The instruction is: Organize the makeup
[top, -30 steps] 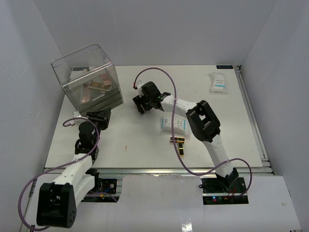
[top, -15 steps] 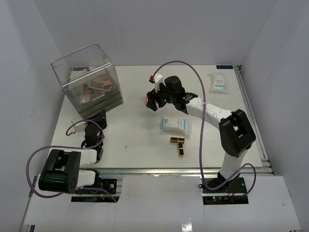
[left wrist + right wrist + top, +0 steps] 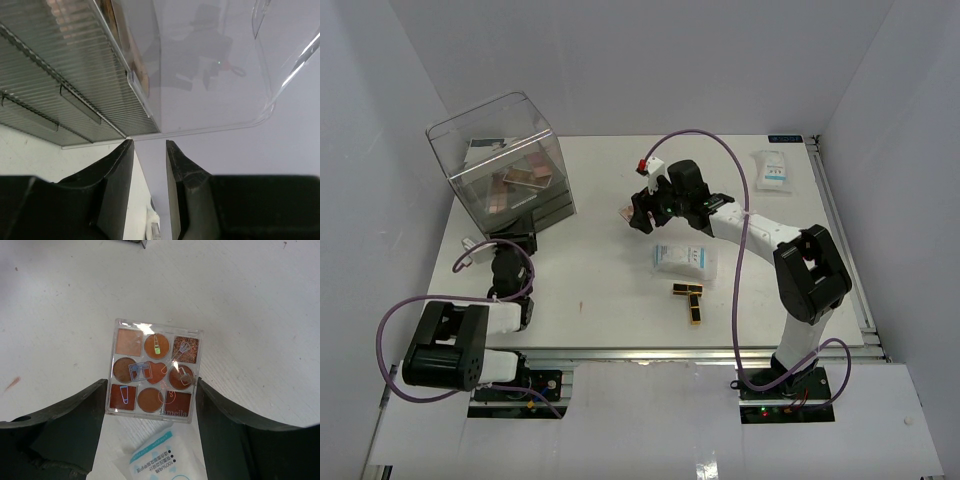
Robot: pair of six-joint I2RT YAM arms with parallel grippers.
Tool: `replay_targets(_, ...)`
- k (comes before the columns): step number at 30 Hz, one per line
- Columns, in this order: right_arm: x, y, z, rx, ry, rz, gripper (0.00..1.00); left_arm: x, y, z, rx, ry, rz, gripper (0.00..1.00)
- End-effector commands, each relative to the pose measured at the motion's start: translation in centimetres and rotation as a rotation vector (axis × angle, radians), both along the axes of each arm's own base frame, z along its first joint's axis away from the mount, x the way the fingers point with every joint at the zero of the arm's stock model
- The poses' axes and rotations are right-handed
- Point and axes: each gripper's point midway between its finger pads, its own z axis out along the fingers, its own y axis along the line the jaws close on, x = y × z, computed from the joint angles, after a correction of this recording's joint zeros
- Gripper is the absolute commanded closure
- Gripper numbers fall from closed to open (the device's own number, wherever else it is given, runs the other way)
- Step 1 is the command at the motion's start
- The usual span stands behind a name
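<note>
My right gripper (image 3: 632, 213) (image 3: 151, 385) is shut on a square eyeshadow palette (image 3: 622, 212) (image 3: 152, 371) with brown and pink pans, held just above the table at its middle. A white-blue sachet (image 3: 682, 258) (image 3: 165, 460) lies right below it. A second sachet (image 3: 772, 170) lies at the far right. Two black-and-gold lipstick tubes (image 3: 692, 298) lie crossed near the front. Several palettes (image 3: 525, 178) sit inside the clear box (image 3: 505, 165) (image 3: 200, 75). My left gripper (image 3: 523, 226) (image 3: 150, 150) points up at the box front, its jaws a narrow gap apart and holding nothing.
White walls close in the table (image 3: 570, 280) on the left, back and right. A metal rail (image 3: 845, 250) runs along the right edge. The clear box has ribbed drawers (image 3: 55, 95) at its base.
The right arm has lifted the square palette, carrying it a little right. The left arm has shifted a little left and back, its gripper still at the box front.
</note>
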Motion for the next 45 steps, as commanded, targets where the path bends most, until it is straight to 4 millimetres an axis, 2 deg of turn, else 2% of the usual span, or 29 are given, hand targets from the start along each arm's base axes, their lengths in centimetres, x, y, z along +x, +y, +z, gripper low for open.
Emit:
replay_targets(1, 0.5, 0.2, 0.9, 0.049, -0.015, 0.009, 0.92, 0.9, 1.2, 1.4, 0.006, -0.033, 0.033, 0.57)
replay_targets(7, 0.6, 0.1, 0.1, 0.046, 0.007, 0.01, 0.92, 1.7, 2.4, 0.7, -0.018, -0.005, 0.046, 0.55)
replay_targets(12, 0.7, 0.1, 0.1, 0.048, 0.01, 0.009, 0.92, 2.3, 2.6, 0.6, -0.028, -0.006, 0.03, 0.55)
replay_targets(14, 0.6, 0.2, 0.0, 0.048, 0.012, 0.011, 0.92, 2.5, 3.8, 0.6, -0.033, -0.005, 0.056, 0.55)
replay_targets(21, 0.6, 0.2, -0.1, 0.046, 0.015, 0.008, 0.92, 3.5, 4.3, 1.1, -0.045, -0.021, 0.043, 0.56)
replay_targets(31, 0.5, 0.1, 0.0, 0.048, 0.014, 0.012, 0.92, 4.2, 4.8, 0.2, -0.085, 0.0, 0.046, 0.57)
replay_targets(34, 0.4, 0.1, 0.0, 0.049, 0.015, 0.016, 0.92, 4.4, 4.9, 0.2, -0.091, -0.005, 0.045, 0.64)
replay_targets(36, 0.4, 0.1, -0.1, 0.049, 0.016, 0.016, 0.92, 4.4, 4.9, 0.4, -0.095, -0.015, 0.04, 0.77)
replay_targets(39, 0.3, 0.1, -0.1, 0.049, 0.018, 0.017, 0.92, 4.1, 4.8, 0.5, -0.097, -0.025, 0.036, 0.86)
replay_targets(45, 0.0, 0.3, -0.3, 0.053, 0.027, 0.041, 0.92, 3.1, 4.5, 1.7, -0.082, -0.061, 0.025, 0.97)
